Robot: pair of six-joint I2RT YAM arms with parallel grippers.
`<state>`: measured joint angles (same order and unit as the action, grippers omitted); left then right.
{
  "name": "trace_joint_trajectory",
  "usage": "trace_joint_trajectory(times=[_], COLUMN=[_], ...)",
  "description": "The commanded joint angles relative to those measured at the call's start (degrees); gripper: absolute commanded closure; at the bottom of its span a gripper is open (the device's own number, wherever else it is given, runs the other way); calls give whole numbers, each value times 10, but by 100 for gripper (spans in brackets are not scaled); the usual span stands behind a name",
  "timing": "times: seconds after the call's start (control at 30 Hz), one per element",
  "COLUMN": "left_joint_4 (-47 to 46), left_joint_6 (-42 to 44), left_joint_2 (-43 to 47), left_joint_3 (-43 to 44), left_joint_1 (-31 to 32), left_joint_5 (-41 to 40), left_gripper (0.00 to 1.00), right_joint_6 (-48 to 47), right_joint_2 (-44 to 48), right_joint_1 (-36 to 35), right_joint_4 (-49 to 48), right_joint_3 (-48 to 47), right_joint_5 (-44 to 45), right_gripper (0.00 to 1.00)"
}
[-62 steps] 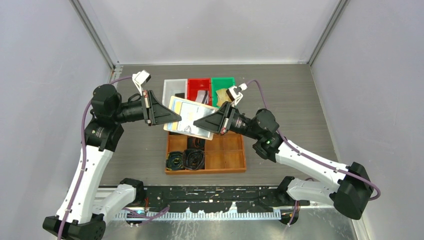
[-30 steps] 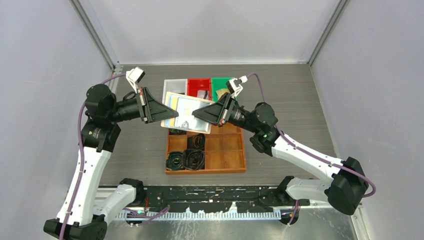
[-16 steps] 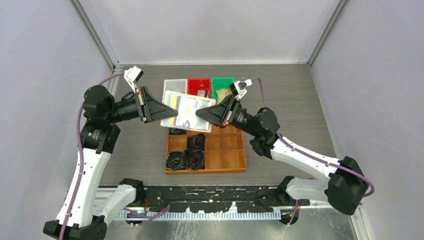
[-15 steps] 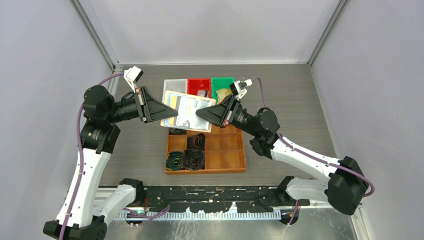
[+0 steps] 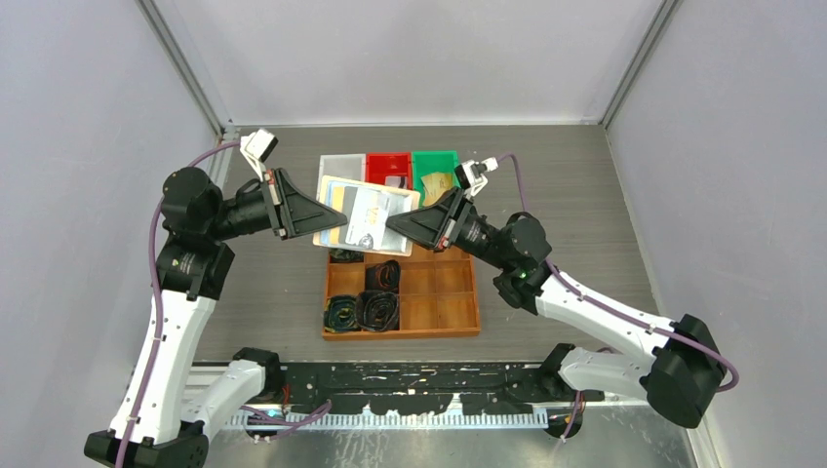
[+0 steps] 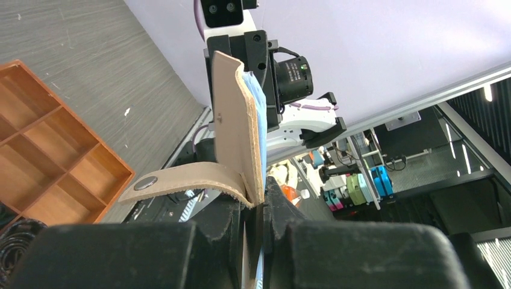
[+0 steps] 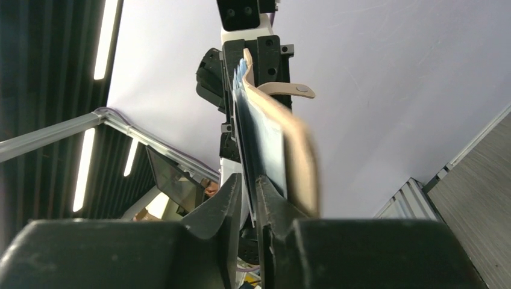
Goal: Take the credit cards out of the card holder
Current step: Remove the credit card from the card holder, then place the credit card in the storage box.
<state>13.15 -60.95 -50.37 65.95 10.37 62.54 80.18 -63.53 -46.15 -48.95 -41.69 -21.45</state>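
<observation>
card holder (image 6: pixel 232 120) tight in left claw (image 6: pixel 258 208)

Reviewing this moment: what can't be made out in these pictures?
- Right wrist view: what the right gripper pinches at the card holder; everything is edge-on and blurred.
- Top view: how many of the holder's pockets are filled; they are too small, and the arms cover its edges.
- Top view: what lies in the red bin; the holder overlaps it.
</observation>
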Motion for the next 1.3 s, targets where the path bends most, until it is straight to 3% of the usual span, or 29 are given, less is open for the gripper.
trace_joint_trajectory(times=[0.0,0.23,0.4,0.8,0.9,1.03,1.13,1.27], left_joint_4=[-10,13,24,44,94,243,335,360], left_joint_6=[22,37,49,83,154,339,464,478], left_joint_2=[11,13,9,-3,-9,-26,-32,-24], left_joint_3=[12,17,24,45,70,138,171,182], left_joint_1=[-3,-4,-6,-21,-36,-48,-48,-49], left_joint_5=[-17,-22,-19,-13,0,-2,-15,22], left_gripper=[100,100,100,100,100,100,100,100], right_joint_6=[-24,-15,-23,-45,-56,-133,-177,-236], right_joint_2=[-13,-42,-23,115,153,155,74,-67], right_joint_1=[-18,-25,-23,64,132,221,249,252], right_joint_4=[10,-15,-5,133,216,397,473,520], right_joint_3=[-40,-57,-51,10,-3,-74,-148,-256], right_joint_5=[-1,-2,-3,-14,-43,-48,-62,-87], right_gripper=[76,66,82,96,99,100,100,99])
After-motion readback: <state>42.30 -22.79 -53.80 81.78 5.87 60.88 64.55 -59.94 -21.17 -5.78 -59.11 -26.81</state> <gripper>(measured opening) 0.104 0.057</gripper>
